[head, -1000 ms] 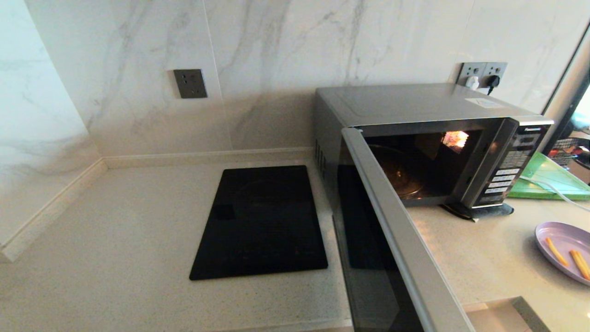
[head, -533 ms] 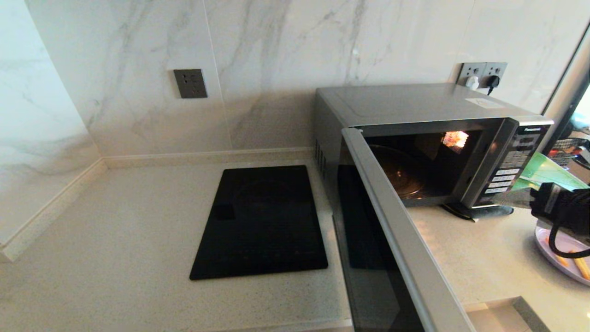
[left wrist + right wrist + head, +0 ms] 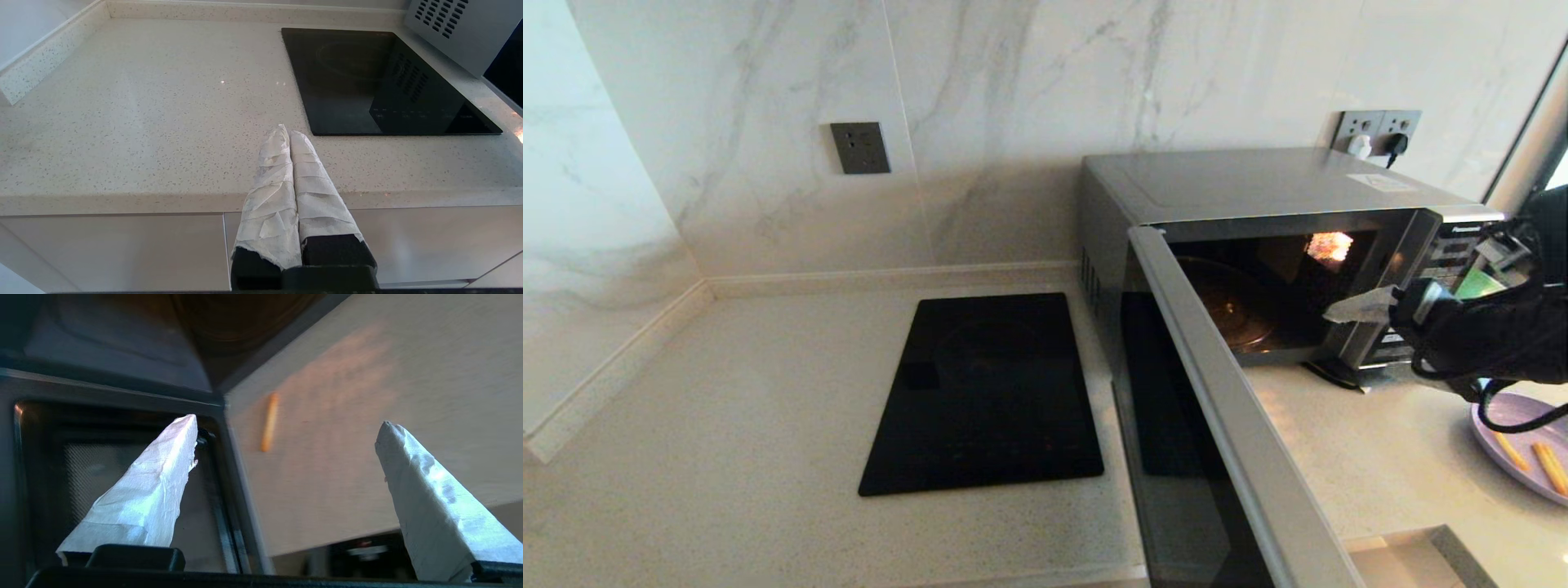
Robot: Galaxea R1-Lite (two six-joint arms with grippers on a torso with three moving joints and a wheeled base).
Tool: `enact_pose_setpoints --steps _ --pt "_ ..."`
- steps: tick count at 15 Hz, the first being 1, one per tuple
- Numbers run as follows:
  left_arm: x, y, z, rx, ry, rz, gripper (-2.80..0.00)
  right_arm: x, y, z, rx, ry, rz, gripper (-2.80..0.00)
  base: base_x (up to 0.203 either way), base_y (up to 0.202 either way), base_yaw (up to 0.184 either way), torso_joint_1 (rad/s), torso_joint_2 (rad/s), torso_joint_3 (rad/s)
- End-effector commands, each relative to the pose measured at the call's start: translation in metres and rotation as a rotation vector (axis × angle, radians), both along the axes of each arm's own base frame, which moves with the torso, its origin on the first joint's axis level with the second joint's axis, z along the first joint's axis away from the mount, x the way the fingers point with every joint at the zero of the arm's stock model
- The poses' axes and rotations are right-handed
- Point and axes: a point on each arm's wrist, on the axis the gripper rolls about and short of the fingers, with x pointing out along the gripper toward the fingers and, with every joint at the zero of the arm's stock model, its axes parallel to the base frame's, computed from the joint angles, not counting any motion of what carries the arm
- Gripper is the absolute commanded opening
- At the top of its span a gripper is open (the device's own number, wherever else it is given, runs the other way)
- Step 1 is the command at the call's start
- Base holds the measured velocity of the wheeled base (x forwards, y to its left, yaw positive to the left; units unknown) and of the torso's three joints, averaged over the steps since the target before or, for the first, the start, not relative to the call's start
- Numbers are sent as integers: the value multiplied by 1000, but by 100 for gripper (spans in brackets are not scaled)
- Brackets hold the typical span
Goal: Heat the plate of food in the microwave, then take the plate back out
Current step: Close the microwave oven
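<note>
On the counter (image 3: 727, 425), right arm (image 3: 1494, 339) half-hides the plate of food (image 3: 1523, 445).

I stood in what looked like a home kitchen: a speckled stone counter (image 3: 727, 457), marble wall tiles (image 3: 1029, 90), a black glass cooktop (image 3: 988, 392), a microwave (image 3: 1258, 188), wall sockets (image 3: 859, 148).

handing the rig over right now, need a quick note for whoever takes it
Right gripper: open, empty, in the air at the microwave opening.
Left gripper: shut, empty, parked over the counter's front edge, left of the cooktop.
Plate of food: on the counter, right of the microwave.
One loose fry lies on the counter.
Done: door open, light on, cavity has no plate.
Left: load plate, shut door, heat, take plate out.
</note>
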Motion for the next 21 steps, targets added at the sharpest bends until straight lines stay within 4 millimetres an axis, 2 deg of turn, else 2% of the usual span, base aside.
enact_pose_setpoints --steps 1,4,6,12,15,21 --pt "0 0 0 -1 1 1 -280 31 14 -13 56 86 -11 0 0 0 0 0 0 0" --pt "0 0 0 -1 1 1 -280 54 36 -26 110 207 -39 0 0 0 0 0 0 0" --pt "0 0 0 -1 1 1 -280 62 49 -43 58 256 -70 0 0 0 0 0 0 0" --pt "0 0 0 -1 1 1 -280 71 93 -82 -71 351 -38 0 0 0 0 0 0 0" --pt "0 0 0 -1 1 1 -280 76 115 -92 -122 351 -22 0 0 0 0 0 0 0" --pt "0 0 0 -1 1 1 -280 89 131 -125 -206 392 -40 0 0 0 0 0 0 0"
